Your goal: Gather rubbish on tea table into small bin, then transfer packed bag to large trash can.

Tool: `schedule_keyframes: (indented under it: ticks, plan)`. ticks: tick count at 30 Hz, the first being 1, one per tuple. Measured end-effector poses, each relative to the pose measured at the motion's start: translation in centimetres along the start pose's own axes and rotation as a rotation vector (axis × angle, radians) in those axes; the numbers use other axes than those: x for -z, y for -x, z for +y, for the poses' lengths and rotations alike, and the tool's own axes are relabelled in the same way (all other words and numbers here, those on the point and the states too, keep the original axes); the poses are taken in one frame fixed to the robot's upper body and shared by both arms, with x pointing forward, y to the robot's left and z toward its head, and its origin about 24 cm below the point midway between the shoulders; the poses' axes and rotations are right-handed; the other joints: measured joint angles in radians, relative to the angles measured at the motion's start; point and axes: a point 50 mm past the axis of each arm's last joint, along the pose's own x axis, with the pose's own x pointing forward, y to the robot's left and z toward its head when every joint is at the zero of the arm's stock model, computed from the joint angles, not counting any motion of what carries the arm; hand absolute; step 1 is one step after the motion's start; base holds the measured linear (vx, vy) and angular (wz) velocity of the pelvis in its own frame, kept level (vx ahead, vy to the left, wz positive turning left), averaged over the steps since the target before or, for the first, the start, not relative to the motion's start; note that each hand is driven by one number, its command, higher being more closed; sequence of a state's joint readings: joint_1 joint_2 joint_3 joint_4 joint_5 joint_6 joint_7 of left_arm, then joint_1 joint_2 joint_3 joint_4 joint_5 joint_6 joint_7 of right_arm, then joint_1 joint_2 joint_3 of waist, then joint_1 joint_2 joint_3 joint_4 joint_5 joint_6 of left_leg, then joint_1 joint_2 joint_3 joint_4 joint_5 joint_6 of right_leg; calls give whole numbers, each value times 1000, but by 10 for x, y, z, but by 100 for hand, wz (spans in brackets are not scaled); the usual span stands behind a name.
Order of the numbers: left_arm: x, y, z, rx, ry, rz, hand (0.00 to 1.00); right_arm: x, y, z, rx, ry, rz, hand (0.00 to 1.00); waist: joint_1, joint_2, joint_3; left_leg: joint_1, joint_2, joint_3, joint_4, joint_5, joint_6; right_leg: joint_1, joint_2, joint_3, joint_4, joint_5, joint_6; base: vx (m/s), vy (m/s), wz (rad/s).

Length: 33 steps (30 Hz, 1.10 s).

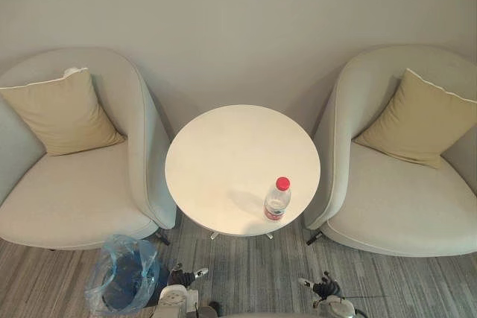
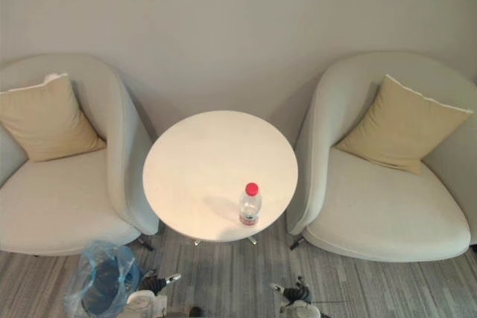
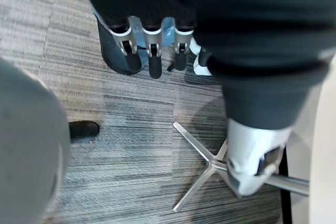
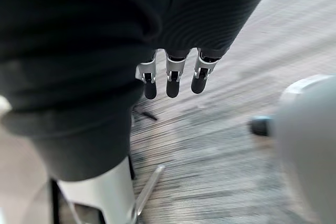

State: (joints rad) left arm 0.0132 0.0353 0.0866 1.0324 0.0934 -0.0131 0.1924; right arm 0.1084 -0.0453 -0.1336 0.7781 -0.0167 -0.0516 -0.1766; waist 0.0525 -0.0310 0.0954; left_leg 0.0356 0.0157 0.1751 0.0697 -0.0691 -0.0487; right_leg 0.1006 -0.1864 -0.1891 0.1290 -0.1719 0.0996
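Two hands are hanging low over the floor [image 1: 253,269], fingers straight, gripping nothing: the left hand [image 1: 181,277] just beside the blue-bagged small bin [image 1: 123,277], the right hand [image 1: 324,287] well apart. A red-capped water bottle [image 1: 277,200] is standing upright near the front edge of the round tea table [image 1: 223,147].

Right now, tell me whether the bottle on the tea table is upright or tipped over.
Upright: the bottle stands on its base on the tea table, with its red cap on and pointing up.

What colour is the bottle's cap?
Red cap on the bottle, clearest in the left eye view.
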Motion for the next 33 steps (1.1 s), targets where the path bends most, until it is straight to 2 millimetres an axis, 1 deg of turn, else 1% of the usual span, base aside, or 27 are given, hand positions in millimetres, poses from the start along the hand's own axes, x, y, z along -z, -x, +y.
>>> schedule_keyframes:
  ticks: [1, 2, 4, 6, 10, 13, 15, 18, 19, 26, 33]
  plan:
    - [2, 0, 1, 0, -15, -1, 0, -13, 0, -7, 7, 45, -76, 0, 0, 2, -1, -2, 2, -6, -1, 0, 0, 1, 5, 4, -12, 9, -3, 8, -9, -11]
    - [5, 1, 4, -1, -45, 2, 0, -31, 0, -12, 13, 91, -166, 0, 0, 3, -2, -3, 2, -24, -4, 1, 1, 2, 10, 12, -28, 21, -5, 5, -6, -17]
    - [10, 2, 8, -8, -66, 11, 0, -48, 2, -16, 16, 109, -251, 0, -2, 3, -2, -2, 4, -33, -17, 7, 2, 2, 15, 19, -48, 37, -8, -6, 2, -15]
    - [9, 1, 8, -4, -78, -3, 0, -59, 7, -21, 22, 142, -328, 0, -4, -1, 0, -7, 3, -37, -21, 9, 3, 1, 17, 26, -68, 55, -10, -21, 25, -6]
    - [8, 1, 9, -1, -101, -14, 0, -63, 15, -14, -17, 193, -374, 0, -5, -8, -3, -15, -4, -50, -21, 13, 7, 0, 16, 35, -85, 65, -8, -45, 27, -1]
    - [8, 1, 10, 0, -104, -18, 0, -69, 19, -6, -52, 234, -422, 0, -5, -10, -1, -19, -8, -64, -25, 25, 8, -1, 15, 36, -88, 65, -7, -74, -6, 9]
    - [7, 1, 9, 3, -118, -25, 0, -80, 23, 0, -80, 247, -483, 0, -5, -9, 0, -19, -10, -95, -44, 42, 4, -3, 15, 33, -94, 67, -3, -96, -22, 13]
    - [6, 1, 9, 5, -125, -30, 0, -91, 26, 3, -105, 271, -538, 0, -3, -7, 2, -18, -13, -111, -69, 62, 3, -8, 16, 28, -97, 70, 3, -75, -13, 10]
    - [5, 1, 9, 6, -124, -36, 0, -98, 25, 4, -113, 285, -564, 0, -1, -5, 10, -18, -19, -134, -77, 66, 4, -11, 15, 28, -97, 73, 7, -60, -1, 3]
    - [-1, 1, 9, 18, -119, -62, 0, -117, 25, 14, -139, 298, -626, 0, 5, 2, 31, -38, -30, -180, -91, 75, 6, -16, 12, 5, -100, 75, 11, -14, 0, 12]
    - [-6, 2, 8, 22, -120, -85, 0, -140, 25, 23, -120, 281, -698, 0, 8, 21, 57, -39, -31, -215, -91, 75, 7, -4, 15, -3, -103, 76, 12, 42, -18, 9]
